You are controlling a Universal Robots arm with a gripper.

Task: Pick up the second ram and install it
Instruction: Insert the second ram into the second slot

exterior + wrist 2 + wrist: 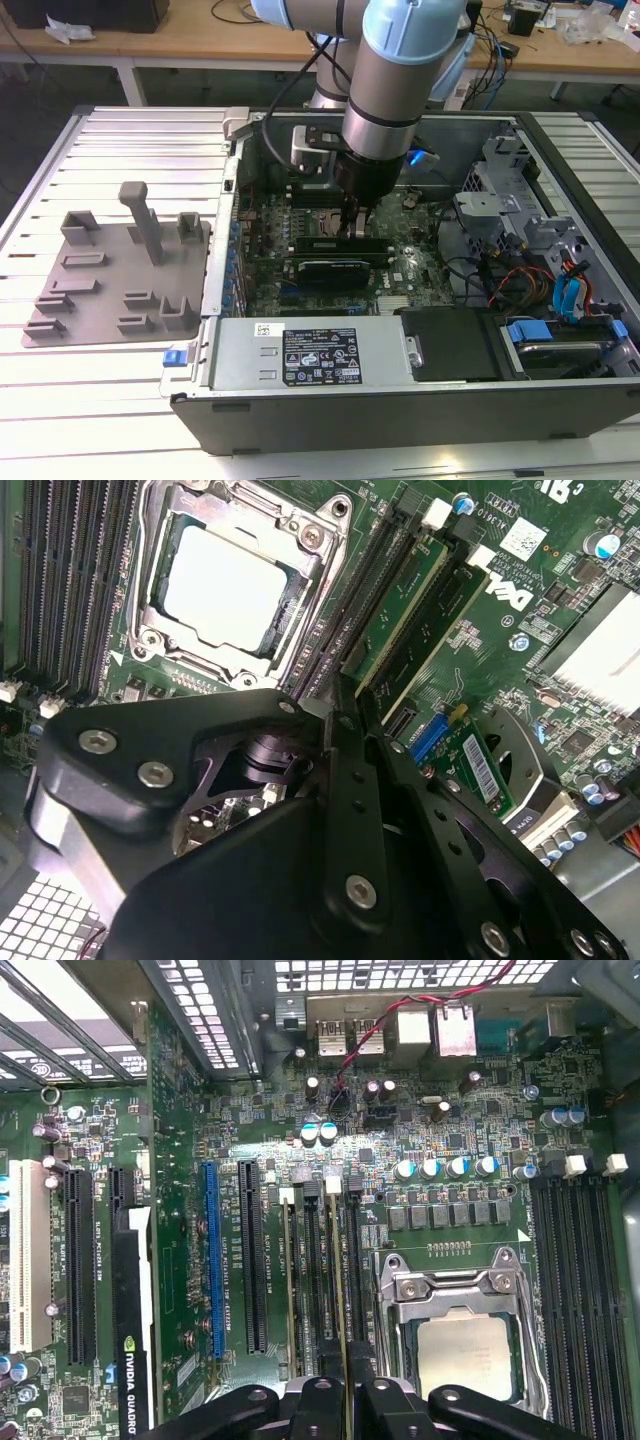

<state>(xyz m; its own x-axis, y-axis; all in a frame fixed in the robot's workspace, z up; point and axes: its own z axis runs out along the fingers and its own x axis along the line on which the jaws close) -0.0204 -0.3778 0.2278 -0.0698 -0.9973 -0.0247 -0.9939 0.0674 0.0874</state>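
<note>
Closest to me is the open PC case (400, 420) on the bench, motherboard (400, 265) and CPU socket (462, 1345) inside. The gripper (356, 222) is down beside the socket, pinched narrow on the second ram (340, 1290), standing edge-up over its slot. It looks light, stiff and fragile, best held by its long edges.

Second ram (340, 1290): long, narrow, flat stick, green board. Stands on edge, upright, in memory slot just beside CPU socket, running parallel to socket's side. Thin top edge faces first wrist view. In second wrist view (405, 605) broad green face shows, lying nearer socket than neighbouring stick. Top edge pinched near middle between gripper (343, 1400) fingers. Whether fully seated in slot: cannot tell.
</note>
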